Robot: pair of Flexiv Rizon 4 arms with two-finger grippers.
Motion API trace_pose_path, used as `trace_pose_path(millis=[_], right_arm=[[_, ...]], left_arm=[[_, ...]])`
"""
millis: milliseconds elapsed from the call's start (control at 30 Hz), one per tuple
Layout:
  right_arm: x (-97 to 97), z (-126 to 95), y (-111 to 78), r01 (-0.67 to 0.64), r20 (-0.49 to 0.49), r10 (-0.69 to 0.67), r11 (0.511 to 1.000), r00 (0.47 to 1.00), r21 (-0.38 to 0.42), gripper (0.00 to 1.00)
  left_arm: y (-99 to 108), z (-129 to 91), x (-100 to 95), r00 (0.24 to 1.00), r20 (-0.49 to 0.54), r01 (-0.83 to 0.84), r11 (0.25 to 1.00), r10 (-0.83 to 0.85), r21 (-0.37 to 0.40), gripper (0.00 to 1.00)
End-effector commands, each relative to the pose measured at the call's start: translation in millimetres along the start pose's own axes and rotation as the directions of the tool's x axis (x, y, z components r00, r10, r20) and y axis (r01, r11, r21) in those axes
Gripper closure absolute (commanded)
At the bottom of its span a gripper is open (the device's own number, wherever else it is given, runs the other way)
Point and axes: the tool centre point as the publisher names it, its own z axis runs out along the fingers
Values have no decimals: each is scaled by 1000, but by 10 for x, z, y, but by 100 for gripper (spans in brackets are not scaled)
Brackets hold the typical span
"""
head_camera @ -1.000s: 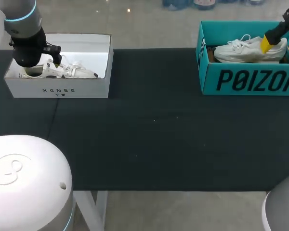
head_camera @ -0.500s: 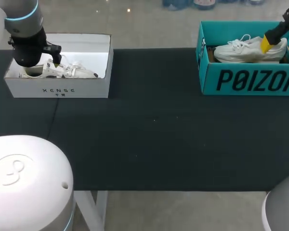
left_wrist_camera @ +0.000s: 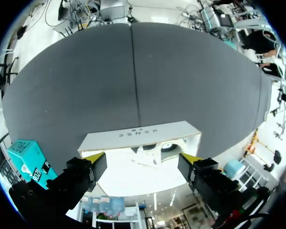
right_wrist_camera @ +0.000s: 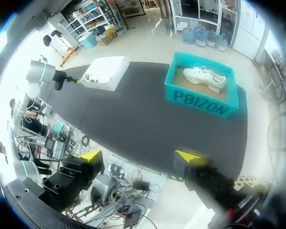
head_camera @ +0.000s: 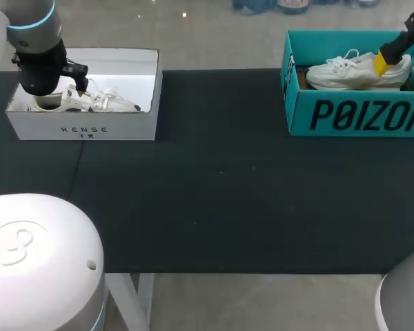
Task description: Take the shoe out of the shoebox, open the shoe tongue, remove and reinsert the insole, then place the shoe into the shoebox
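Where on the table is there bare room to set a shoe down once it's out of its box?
The near side of the black table, in front of the white shoebox and teal shoebox, is bare, as is the gap between them. Crowded: the white-box shoe lies under the left arm; the teal-box shoe occupies its box.

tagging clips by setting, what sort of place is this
Likely a robot test bench: two-finger left gripper at a white shoebox, a white sneaker in a teal shoebox, black table.
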Motion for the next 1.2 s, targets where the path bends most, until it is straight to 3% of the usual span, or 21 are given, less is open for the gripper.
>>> trace_pose_path(millis=[33,167,267,333,733,800,833,1200], right_arm=[[-162,353,480,-49,-7,50,997,999,52,0],[-526,681,832,-189,-7,189,982,982,25,0],[-817,875,974,-284,3,284,959,959,10,0],[-974,975,1059,-311,71,310,950,948,1,0],[-1644,1282,1462,-364,245,362,931,899,-38,0],[-1791,1356,1544,-376,221,365,927,904,10,0],[-1826,1345,1571,-374,164,368,928,915,3,0],[-1826,1345,1571,-374,164,368,928,915,3,0]], left_arm=[[-15,-8,1,1000,-3,0,1000,0,-2,0],[-15,-8,1,1000,-3,0,1000,0,-2,0],[-15,-8,1,1000,-3,0,1000,0,-2,0],[-15,-8,1,1000,-3,0,1000,0,-2,0],[-15,-8,1,1000,-3,0,1000,0,-2,0],[-15,-8,1,1000,-3,0,1000,0,-2,0],[-15,-8,1,1000,-3,0,1000,0,-2,0],[-15,-8,1,1000,-3,0,1000,0,-2,0]])
